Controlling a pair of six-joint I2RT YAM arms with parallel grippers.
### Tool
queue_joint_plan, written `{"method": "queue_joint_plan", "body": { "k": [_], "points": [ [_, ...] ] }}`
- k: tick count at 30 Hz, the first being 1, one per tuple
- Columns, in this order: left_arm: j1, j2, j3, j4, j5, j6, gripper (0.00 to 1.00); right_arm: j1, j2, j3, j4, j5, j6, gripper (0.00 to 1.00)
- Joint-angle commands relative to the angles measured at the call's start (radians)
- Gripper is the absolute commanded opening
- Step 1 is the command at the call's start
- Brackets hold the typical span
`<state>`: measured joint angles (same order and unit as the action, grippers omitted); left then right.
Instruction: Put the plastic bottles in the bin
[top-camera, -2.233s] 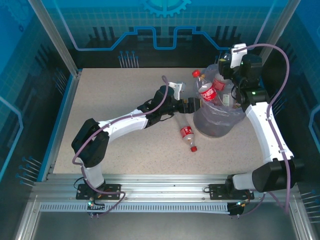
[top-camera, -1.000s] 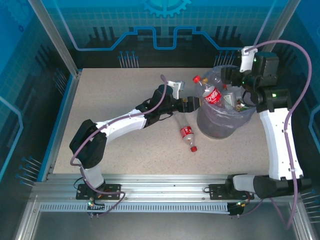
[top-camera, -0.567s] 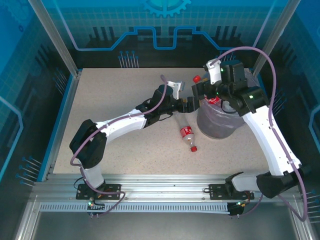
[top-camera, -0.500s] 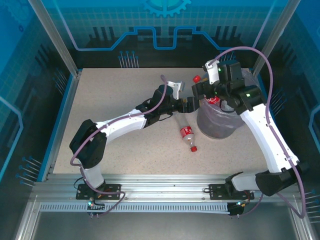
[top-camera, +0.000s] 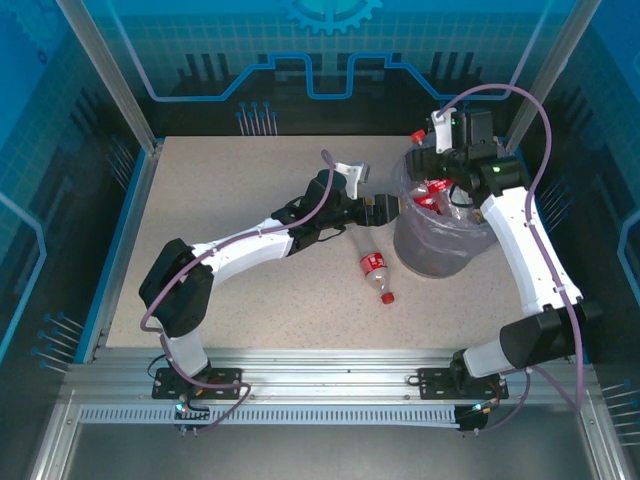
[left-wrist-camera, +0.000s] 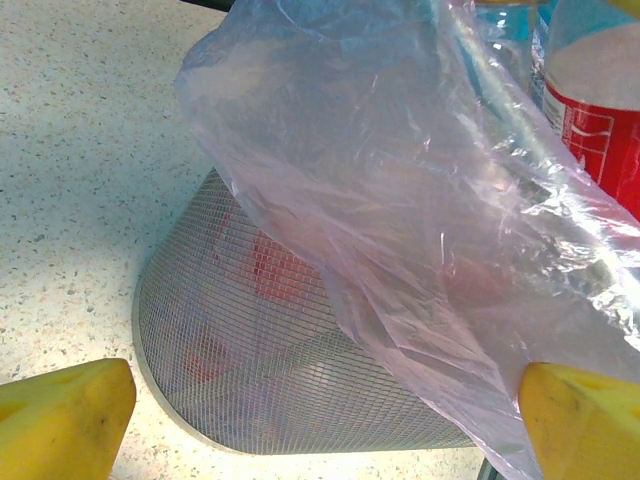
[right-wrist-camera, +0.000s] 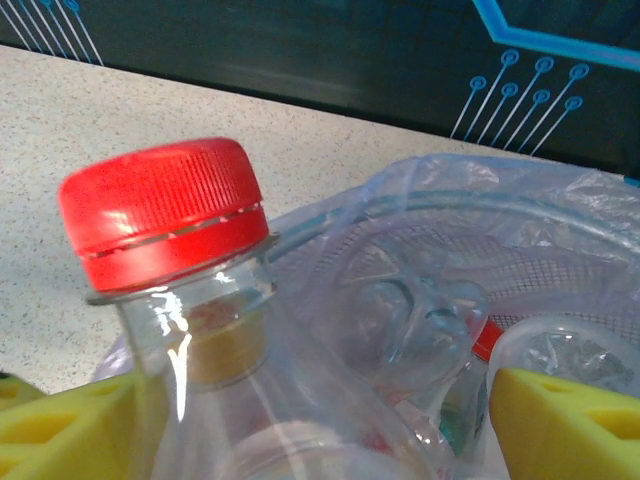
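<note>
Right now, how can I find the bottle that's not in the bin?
Find the big round bin on the right of the table. Left of its base lies a small bottle with red label and cap. It alone lies on the table; the other bottles are in the bin.

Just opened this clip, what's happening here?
Two arms are loading a lined mesh bin. The right gripper is over the bin's rim, its open jaws straddling a red-capped bottle that sticks up there, with a gap on one side. The left gripper, wide open, hovers beside the bin's wall. Several bottles are inside already; one red-labelled bottle lies on the table beside the bin.
</note>
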<state>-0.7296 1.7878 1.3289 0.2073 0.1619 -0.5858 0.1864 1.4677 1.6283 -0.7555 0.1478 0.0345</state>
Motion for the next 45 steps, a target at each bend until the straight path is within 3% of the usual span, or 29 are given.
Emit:
{"method": "queue_joint_plan", "body": {
  "k": [1,18,26,37,45],
  "points": [
    [0.005,-0.030,0.004,-0.008,0.002,0.013,0.99,-0.026,0.028,-0.017,0.019,-0.057,0.028,0.85],
    [0.024,-0.142,-0.100,-0.158,-0.094,0.053,0.99,-0.159,-0.029,0.016,-0.033,-0.095,0.079,0.98],
    [0.030,-0.194,-0.229,-0.202,-0.155,0.004,0.99,-0.213,-0.013,0.058,-0.060,-0.137,0.067,0.91],
    [0.028,-0.075,-0.272,-0.170,-0.145,-0.113,0.99,-0.221,0.045,-0.061,-0.006,-0.251,0.091,0.83],
    [0.016,0.037,-0.234,-0.171,-0.133,-0.155,0.99,-0.222,0.053,0.066,-0.081,-0.245,0.072,0.93]
  ]
}}
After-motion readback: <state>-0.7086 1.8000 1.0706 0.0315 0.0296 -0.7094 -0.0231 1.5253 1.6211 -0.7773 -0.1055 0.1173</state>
